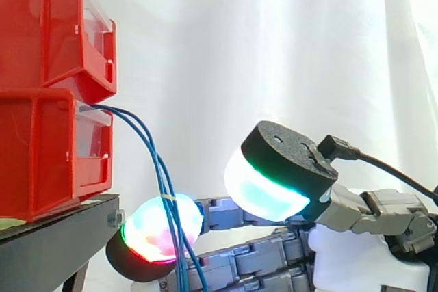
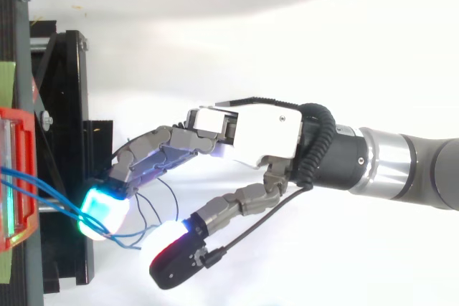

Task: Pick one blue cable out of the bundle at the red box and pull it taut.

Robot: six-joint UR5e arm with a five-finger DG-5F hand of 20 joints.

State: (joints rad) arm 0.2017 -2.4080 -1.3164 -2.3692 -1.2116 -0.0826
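A bundle of thin blue cables [image 1: 152,148] leaves the front of the lower red box [image 1: 41,155] and droops down to the right. From above, the cables [image 2: 43,191] run from the box rim [image 2: 18,116] to a glowing fingertip [image 2: 102,211]. My hand [image 2: 251,130] reaches in from the right with fairly straight fingers. The cables cross in front of that fingertip [image 1: 161,229] and touch it. The thumb pad [image 1: 263,193] stands apart, nearer the side camera, off the cables. Nothing is pinched, so the hand is open.
A second red bin [image 1: 48,25] is stacked on the lower one. Both rest on a black stand [image 1: 61,234] whose edge lies just left of the fingertips. A white curtain hangs behind. Loose cable loops [image 2: 147,206] lie under the fingers.
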